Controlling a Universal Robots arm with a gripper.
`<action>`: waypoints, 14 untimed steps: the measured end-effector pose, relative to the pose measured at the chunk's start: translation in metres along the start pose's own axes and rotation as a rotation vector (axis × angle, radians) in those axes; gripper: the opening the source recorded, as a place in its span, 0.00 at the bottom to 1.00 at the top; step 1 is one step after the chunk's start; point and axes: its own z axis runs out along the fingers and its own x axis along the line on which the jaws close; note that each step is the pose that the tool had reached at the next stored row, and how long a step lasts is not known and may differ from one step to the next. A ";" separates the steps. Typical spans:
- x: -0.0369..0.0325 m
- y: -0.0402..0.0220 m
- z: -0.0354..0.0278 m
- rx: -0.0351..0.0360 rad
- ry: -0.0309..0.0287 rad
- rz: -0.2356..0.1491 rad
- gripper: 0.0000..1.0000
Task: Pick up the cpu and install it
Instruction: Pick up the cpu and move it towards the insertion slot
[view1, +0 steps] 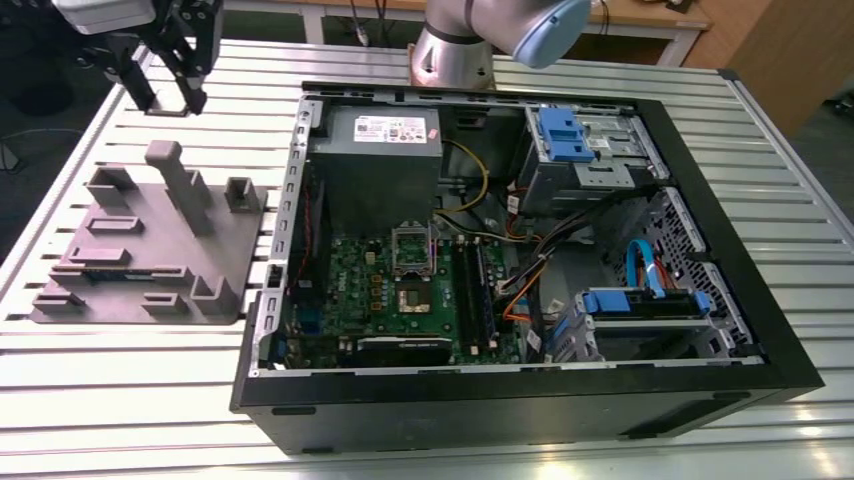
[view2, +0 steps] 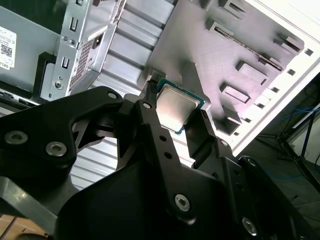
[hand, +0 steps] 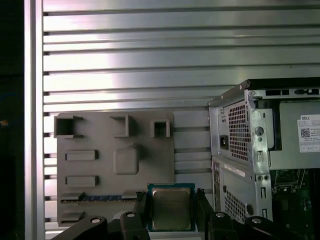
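Observation:
The cpu (hand: 171, 207) is a small square chip with a silvery top and a green rim, clamped between my two black fingers in both wrist views. My gripper (hand: 171, 211) is shut on it. In the second wrist view the cpu (view2: 175, 107) sits at the tips of the gripper (view2: 176, 112). In the exterior view my gripper (view1: 170, 97) hangs above the table at the far left, beyond the grey holder plate (view1: 147, 250) and well apart from the open computer case (view1: 721, 330). The motherboard's cpu socket (view1: 411, 272) lies inside the case with its lid raised.
The grey holder plate (hand: 115, 165) has raised posts and slots. A grey power supply (view1: 380, 135) sits at the case's back. Cables, memory slots and blue drive bays crowd the case's right half. Slatted metal table (view1: 134, 380) surrounds everything.

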 end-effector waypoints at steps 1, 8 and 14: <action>-0.0020 0.0001 0.0001 0.0000 -0.0001 0.000 0.47; -0.0209 0.0012 0.0004 0.0001 0.0000 0.000 0.47; -0.0384 0.0022 0.0008 0.0000 0.0000 0.000 0.47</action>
